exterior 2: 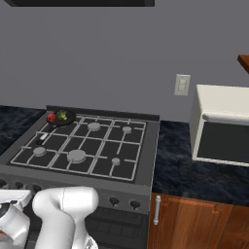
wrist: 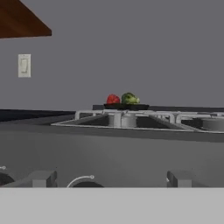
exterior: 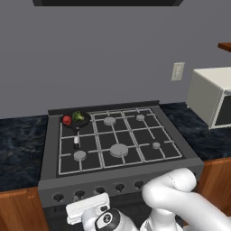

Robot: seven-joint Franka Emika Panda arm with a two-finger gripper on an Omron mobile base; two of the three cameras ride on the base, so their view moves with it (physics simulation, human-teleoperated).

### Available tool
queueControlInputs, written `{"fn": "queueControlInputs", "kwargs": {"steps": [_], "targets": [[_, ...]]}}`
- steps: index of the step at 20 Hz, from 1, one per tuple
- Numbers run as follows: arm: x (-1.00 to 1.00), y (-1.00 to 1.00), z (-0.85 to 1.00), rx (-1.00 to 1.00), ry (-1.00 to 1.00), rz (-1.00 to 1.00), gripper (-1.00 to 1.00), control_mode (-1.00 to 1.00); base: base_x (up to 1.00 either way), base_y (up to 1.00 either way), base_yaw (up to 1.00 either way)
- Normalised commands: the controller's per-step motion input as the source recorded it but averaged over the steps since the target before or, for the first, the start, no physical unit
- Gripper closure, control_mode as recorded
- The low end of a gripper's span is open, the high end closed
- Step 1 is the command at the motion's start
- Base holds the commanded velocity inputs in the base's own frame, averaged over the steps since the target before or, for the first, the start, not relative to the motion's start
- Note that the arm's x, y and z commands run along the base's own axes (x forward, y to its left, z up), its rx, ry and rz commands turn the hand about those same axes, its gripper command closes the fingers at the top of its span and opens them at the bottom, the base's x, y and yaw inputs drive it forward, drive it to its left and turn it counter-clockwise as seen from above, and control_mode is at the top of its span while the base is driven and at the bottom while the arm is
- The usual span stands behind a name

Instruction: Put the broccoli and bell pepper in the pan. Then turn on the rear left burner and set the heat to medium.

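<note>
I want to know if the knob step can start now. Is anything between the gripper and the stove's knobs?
Nothing visible. The open gripper faces the stove's front panel, with a knob low between its fingertips. The broccoli and bell pepper already sit in the pan at the rear left.

The stove [exterior: 176, 135] carries the pan [exterior: 76, 121] on its rear left burner.

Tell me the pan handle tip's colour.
Black, at the end of the pan handle tip; clearest in left base view.

grey wall [exterior: 113, 54], dark counter [exterior 2: 180, 160], white microwave [exterior 2: 223, 126], wooden cabinets [exterior 2: 194, 223].
</note>
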Motion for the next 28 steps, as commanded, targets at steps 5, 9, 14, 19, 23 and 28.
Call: {"fn": "queueControlInputs", "kwargs": {"steps": [5, 9, 14, 19, 23, 28], "targets": [[0.06, 0.00, -0.17, 0.01, 0.00, 0.00, -1.00, -1.00, 0.00, 0.00, 0.00], [0.00, 0.01, -0.31, 0.03, 0.00, 0.00, -1.00, -1.00, 0.00, 0.00, 0.00], [0.00, 0.03, -0.19, 0.07, -0.02, 0.00, -1.00, -1.00, 0.00, 0.00, 0.00], [0.08, 0.02, -0.01, 0.13, -0.04, 0.00, -1.00, -1.00, 0.00, 0.00, 0.00], [0.18, 0.00, -0.15, 0.10, 0.00, 0.00, -1.00, -1.00, 0.00, 0.00, 0.00], [0.17, 0.00, -0.31, 0.09, 0.00, 0.00, -1.00, -1.00, 0.00, 0.00, 0.00]]}}
